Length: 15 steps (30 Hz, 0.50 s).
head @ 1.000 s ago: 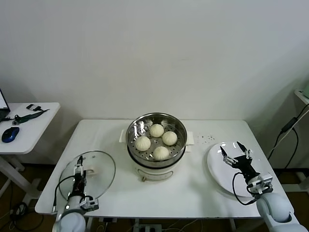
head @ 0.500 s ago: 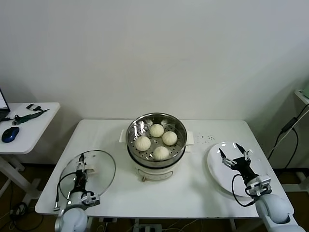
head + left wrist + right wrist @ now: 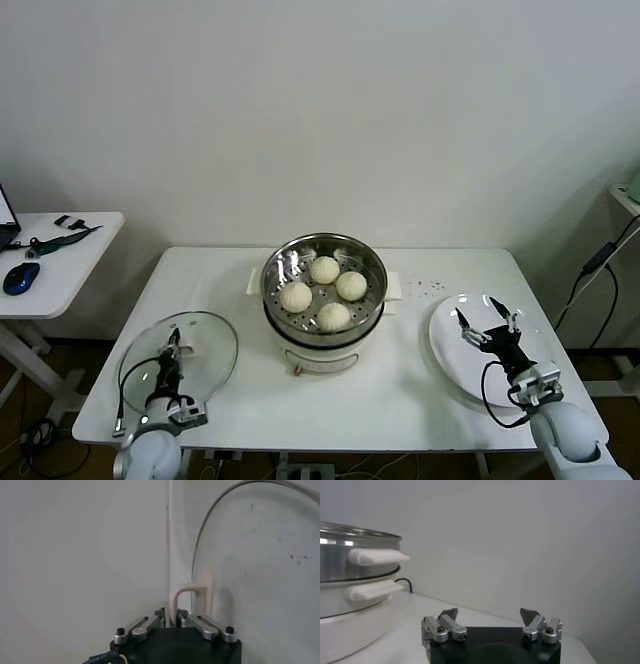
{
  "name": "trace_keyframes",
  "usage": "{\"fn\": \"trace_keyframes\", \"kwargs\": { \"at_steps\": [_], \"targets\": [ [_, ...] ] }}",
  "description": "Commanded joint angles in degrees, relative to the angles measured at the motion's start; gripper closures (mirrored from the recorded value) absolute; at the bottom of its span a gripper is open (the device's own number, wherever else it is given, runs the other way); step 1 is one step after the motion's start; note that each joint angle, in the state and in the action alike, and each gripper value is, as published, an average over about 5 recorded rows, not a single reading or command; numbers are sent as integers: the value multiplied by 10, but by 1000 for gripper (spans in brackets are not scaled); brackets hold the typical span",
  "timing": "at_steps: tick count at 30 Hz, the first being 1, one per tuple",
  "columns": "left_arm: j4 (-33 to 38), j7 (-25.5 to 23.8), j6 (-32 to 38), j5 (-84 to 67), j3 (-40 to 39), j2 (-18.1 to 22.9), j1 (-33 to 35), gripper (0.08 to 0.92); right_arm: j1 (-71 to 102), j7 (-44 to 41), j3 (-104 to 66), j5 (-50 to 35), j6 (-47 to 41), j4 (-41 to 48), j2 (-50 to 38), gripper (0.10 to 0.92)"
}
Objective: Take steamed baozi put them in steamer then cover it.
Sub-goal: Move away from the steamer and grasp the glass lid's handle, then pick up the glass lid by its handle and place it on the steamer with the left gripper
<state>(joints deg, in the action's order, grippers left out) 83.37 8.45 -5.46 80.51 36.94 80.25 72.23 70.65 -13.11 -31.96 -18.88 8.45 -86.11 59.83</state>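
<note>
Four steamed baozi point(image 3: 323, 290) sit in the steamer point(image 3: 324, 264), spread over its perforated floor: one toward the back, one to the robot's left, one to the right, one nearest the robot. None touches the steel wall. The steamer rests on a white electric pot base point(image 3: 322, 353) at the middle of the white table point(image 3: 400, 395); from the right wrist view the stacked white side handles point(image 3: 376, 556) stick out of the steel basket point(image 3: 345, 555) and the pot beneath it.

The steamer is uncovered. The cover point(image 3: 190, 352), clear glass with a metal rim, is at the table's front-left corner, well apart from the steamer, and appears tilted rather than flat. Its white bar handle point(image 3: 181, 350) is on top. The left gripper point(image 3: 172, 355) is at that handle, fingers pinched narrow around it. In the left wrist view the pale handle point(image 3: 191, 600) rises straight out from between the closed fingers point(image 3: 145, 626), with the lid's curved rim point(image 3: 205, 550) arcing beside it.

The right gripper point(image 3: 487, 326) hovers over a white plate point(image 3: 450, 350) at the table's right edge, fingers spread wide and holding nothing. The right wrist view shows both fingertips point(image 3: 449, 614) apart, with bare wall between them.

A few dark specks point(image 3: 428, 287) lie on the tabletop between steamer and plate. To the far left stands a separate small white side table point(image 3: 70, 260) carrying a blue computer mouse point(image 3: 21, 277) and some dark cable or strap point(image 3: 60, 236). A black cable point(image 3: 590, 275) hangs at the right.
</note>
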Motion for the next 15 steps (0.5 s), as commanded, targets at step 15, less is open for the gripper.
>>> {"fn": "trace_keyframes", "kwargs": {
  "at_steps": [15],
  "targets": [
    [265, -33, -15, -70, 20, -80, 112, 850, -19, -1, 1, 9, 4, 25, -4, 203]
  ]
}}
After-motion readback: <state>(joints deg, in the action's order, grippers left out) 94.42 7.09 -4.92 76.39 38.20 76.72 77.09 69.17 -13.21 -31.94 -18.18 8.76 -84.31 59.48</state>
